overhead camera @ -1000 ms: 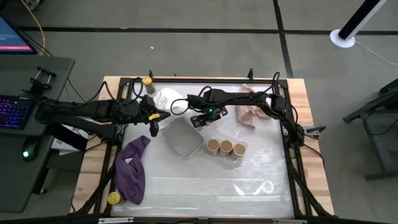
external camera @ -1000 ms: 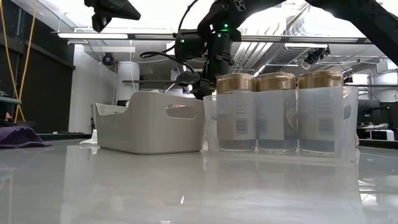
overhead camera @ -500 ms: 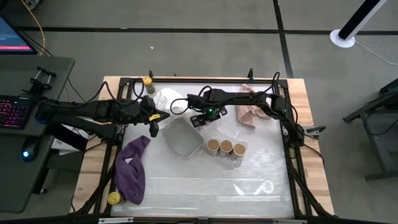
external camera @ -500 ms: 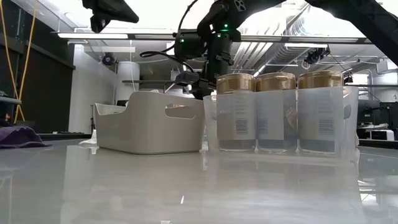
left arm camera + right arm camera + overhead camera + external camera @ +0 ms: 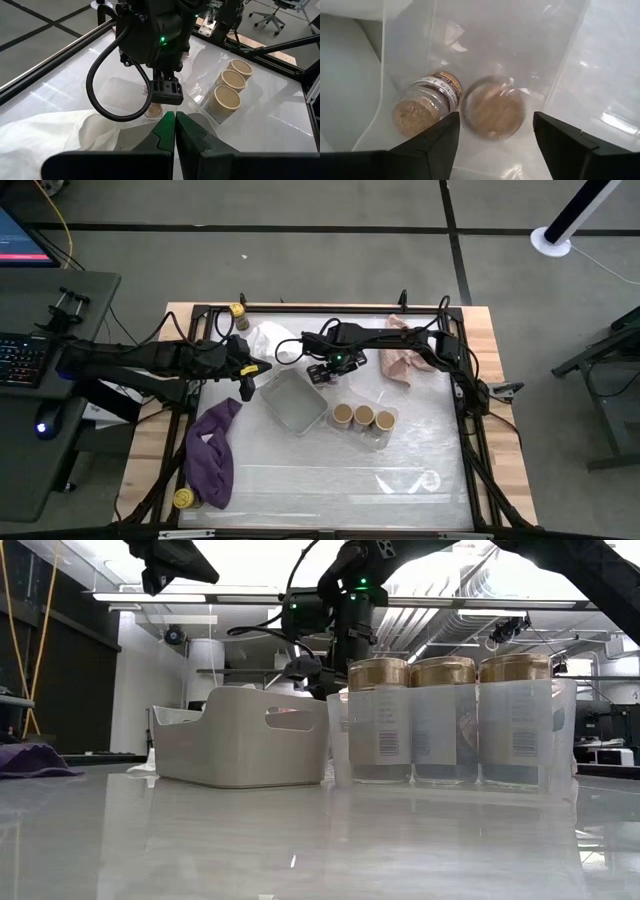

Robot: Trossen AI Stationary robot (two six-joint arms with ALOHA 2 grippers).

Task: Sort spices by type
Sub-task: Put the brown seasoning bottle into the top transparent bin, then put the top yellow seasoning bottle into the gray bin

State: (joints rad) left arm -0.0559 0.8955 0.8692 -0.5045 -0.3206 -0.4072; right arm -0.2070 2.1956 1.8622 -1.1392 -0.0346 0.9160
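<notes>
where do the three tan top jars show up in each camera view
High view: three tan top jars in a row, right of the grey tray, below the right gripper.
Low view: jars in front, right of the tray.
Left wrist view: jars far right, beyond the right gripper.
Right wrist view: not in it.
Shared landmark: the grey tray.

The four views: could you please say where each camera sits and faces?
High: overhead, straight down; both arms.
Low: table height, level; right arm above tan-topped jars.
Left wrist: past shut left gripper toward right gripper.
Right wrist: down between open fingers onto two tiny jars.
Shared: high and low show the grey tray.
</notes>
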